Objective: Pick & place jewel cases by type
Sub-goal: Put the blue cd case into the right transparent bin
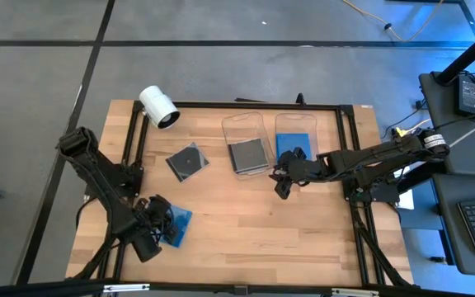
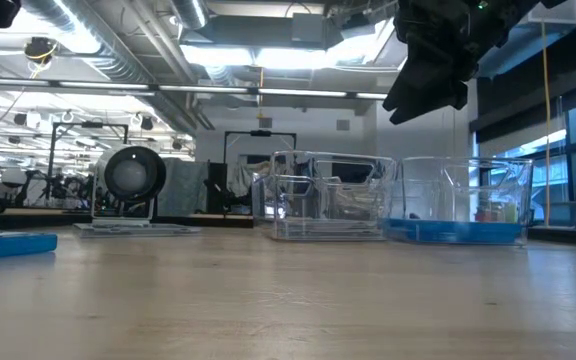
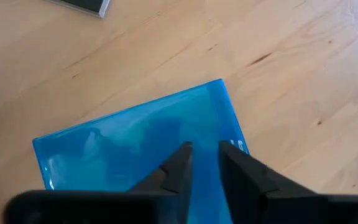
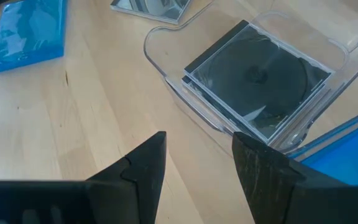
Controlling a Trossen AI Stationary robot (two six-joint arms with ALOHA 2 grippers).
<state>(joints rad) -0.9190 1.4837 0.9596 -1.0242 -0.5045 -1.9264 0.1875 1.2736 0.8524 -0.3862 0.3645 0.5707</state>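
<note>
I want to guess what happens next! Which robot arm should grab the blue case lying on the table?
Probably the left. Its left gripper hangs right over the blue case, fingers nearly closed. The right gripper, open, sits far off beside the tubs.

2 clear tubs (image 2: 333, 195) sit in the middle of the frame. A blue case (image 2: 10, 244) lies at the left edge. A dark gripper (image 2: 430, 70) hangs at the upper right.

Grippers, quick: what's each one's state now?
Left gripper: nearly closed, over the blue jewel case, holding nothing.
Right gripper: open, empty, beside the tubs.
</note>
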